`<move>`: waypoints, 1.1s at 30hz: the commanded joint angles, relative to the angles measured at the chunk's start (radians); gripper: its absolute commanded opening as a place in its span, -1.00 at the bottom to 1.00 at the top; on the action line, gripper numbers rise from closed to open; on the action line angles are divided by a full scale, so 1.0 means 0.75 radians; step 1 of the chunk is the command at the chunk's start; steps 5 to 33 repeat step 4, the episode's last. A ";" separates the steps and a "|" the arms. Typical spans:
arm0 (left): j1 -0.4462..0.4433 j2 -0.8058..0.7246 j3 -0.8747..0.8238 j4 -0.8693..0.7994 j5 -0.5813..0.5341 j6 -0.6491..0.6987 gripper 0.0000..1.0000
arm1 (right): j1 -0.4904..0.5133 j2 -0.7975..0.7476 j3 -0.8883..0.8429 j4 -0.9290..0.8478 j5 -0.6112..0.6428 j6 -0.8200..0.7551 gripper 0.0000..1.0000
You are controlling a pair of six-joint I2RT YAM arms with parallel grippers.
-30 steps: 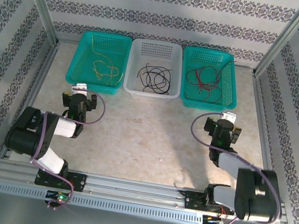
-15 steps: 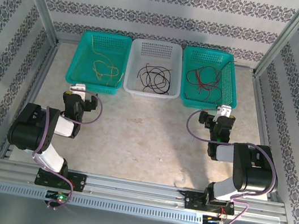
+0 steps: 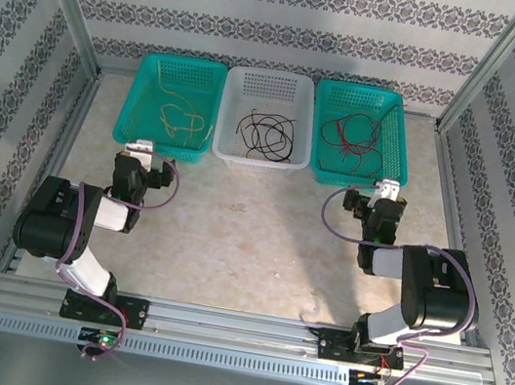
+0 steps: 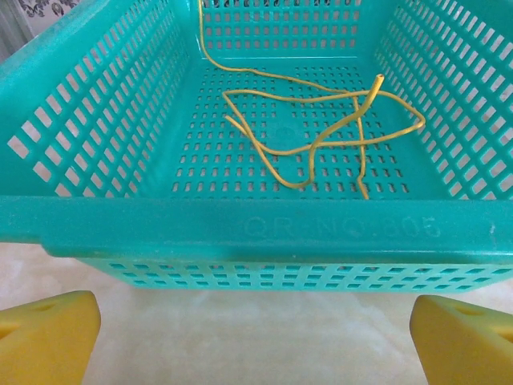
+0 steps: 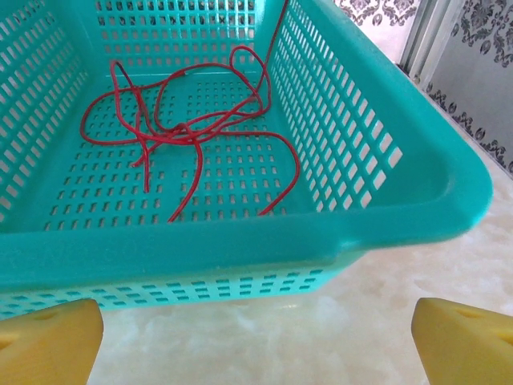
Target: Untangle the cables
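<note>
Cables, three lots at the far side of the table (image 3: pixel 249 241):
- yellow cable (image 4: pixel 321 136) in the left teal basket (image 4: pixel 240 228)
- black cable (image 3: pixel 265 135) in the white basket (image 3: pixel 256 161)
- red cable (image 5: pixel 184 132) in the right teal basket (image 5: pixel 240 249)

Risk: a reach could strike a near rim, or hook crossed loops (each lot overlaps itself) and retangle them.

Left claw (image 4: pixel 256 341) and right claw (image 5: pixel 256 341): both spread wide, empty, touching nothing.

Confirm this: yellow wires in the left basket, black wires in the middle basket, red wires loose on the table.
Not quite: the red wires lie inside the right teal basket, not on the table; the right wrist view shows it. The rest holds.
</note>
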 commanded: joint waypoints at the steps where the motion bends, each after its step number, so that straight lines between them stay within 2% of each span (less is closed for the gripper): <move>1: 0.003 0.002 0.018 -0.022 0.025 0.027 0.99 | -0.017 0.010 0.038 0.011 -0.051 0.005 0.97; 33: 0.003 0.002 0.018 -0.022 0.028 0.027 0.99 | -0.016 -0.002 0.021 0.028 -0.058 0.001 0.97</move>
